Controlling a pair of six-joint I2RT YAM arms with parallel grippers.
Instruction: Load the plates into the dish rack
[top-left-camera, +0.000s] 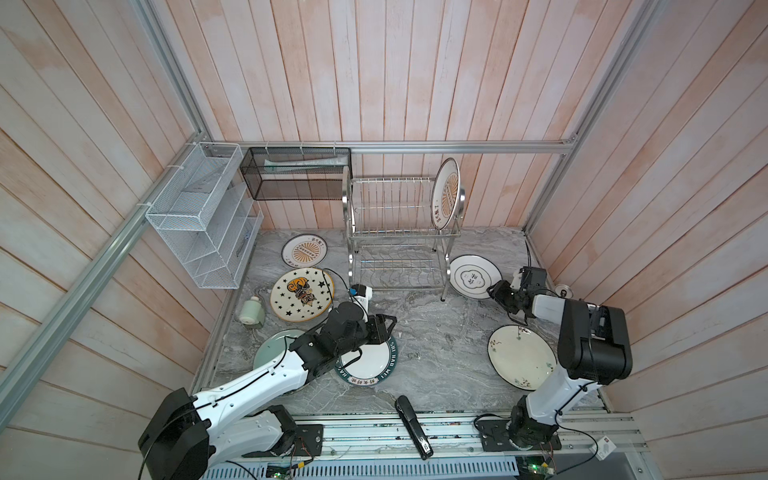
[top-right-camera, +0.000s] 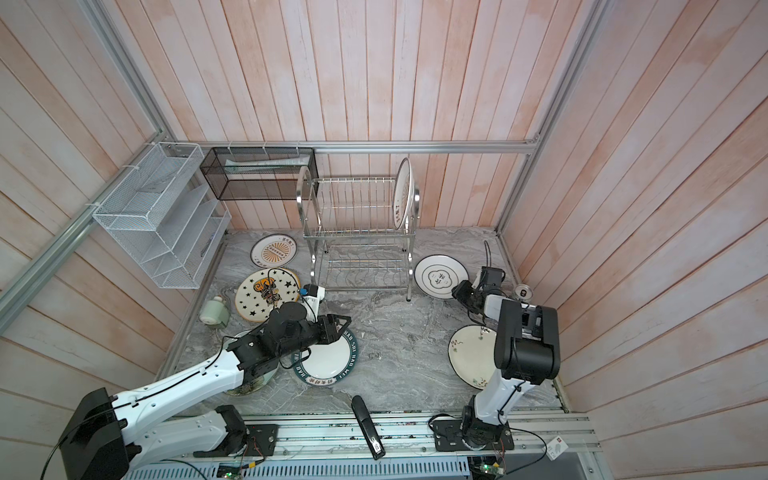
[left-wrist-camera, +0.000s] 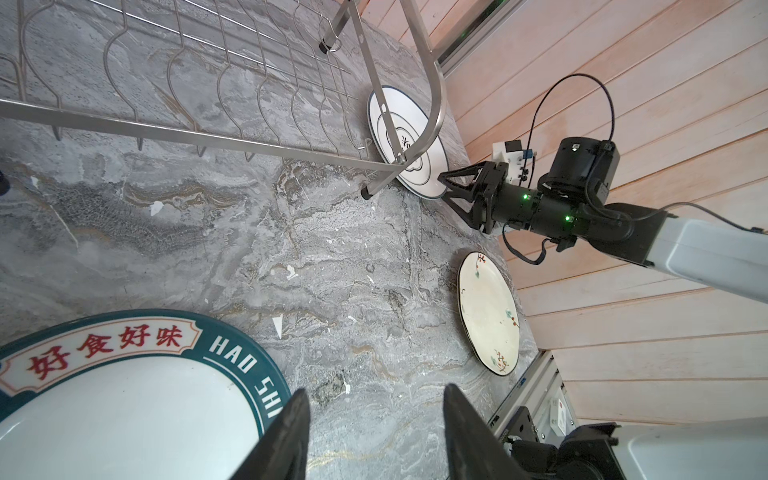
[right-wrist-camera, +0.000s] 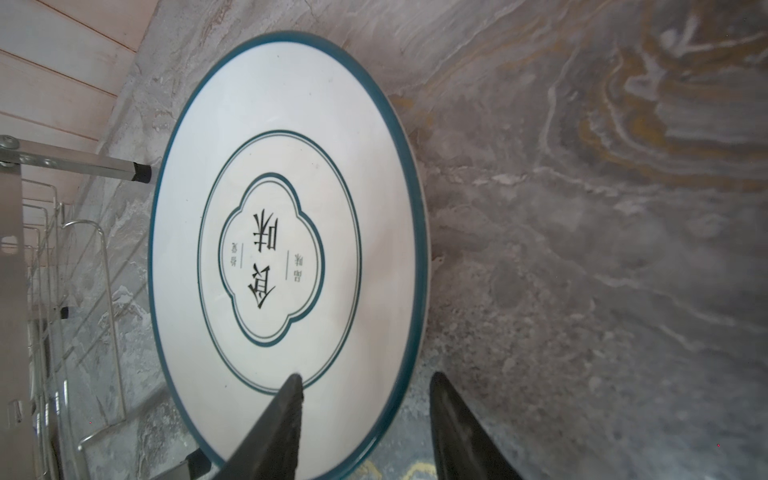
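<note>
Steel dish rack (top-left-camera: 399, 232): ahead and left of right gripper (right-wrist-camera: 365, 376); sunburst plate (top-left-camera: 446, 193) upright at upper tier's right end.
Ringed plate (right-wrist-camera: 286, 232): flat on table (top-left-camera: 436, 324), near rim between that gripper's jaws.
Right gripper: spread, straddling the rim, nothing pinched.
Left gripper (left-wrist-camera: 374, 390): spread, empty; one finger over lettered plate (left-wrist-camera: 124, 415) rim.
Flowered plate (top-left-camera: 521, 357): flat, behind right gripper.

You'll see a white mesh organizer (top-left-camera: 199, 216) at upper left, a black basket (top-left-camera: 297, 174) beside it, a pale green bottle (top-left-camera: 250, 312) below, and a black stapler (top-left-camera: 411, 426) at bottom centre.
</note>
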